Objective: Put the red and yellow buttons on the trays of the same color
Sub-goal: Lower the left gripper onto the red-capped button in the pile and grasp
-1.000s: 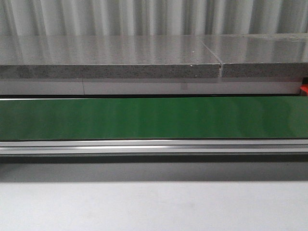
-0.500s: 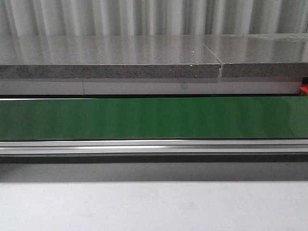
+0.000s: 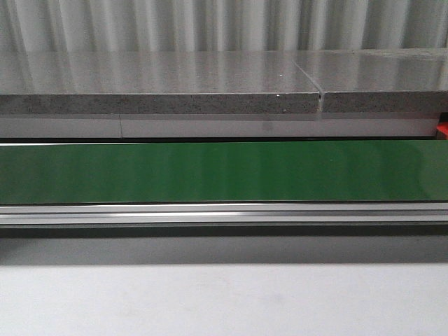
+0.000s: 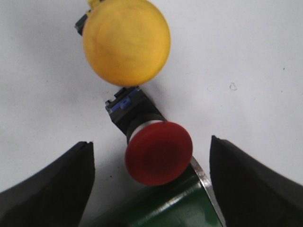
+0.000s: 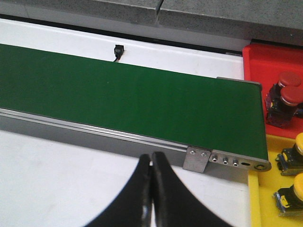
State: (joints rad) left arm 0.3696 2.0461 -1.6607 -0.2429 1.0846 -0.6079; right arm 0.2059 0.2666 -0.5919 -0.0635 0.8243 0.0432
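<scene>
Left jaws spread around red button (image 4: 158, 152) on white table (image 4: 246, 56).

Across the front view nothing shifts: the green conveyor belt (image 3: 224, 171), its aluminium rail (image 3: 224, 212) and the grey stone ledge (image 3: 161, 84) look identical throughout.

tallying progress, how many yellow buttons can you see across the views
3: one on the white table beside the red button, two in the yellow tray past the belt's end. More may be hidden.
</scene>
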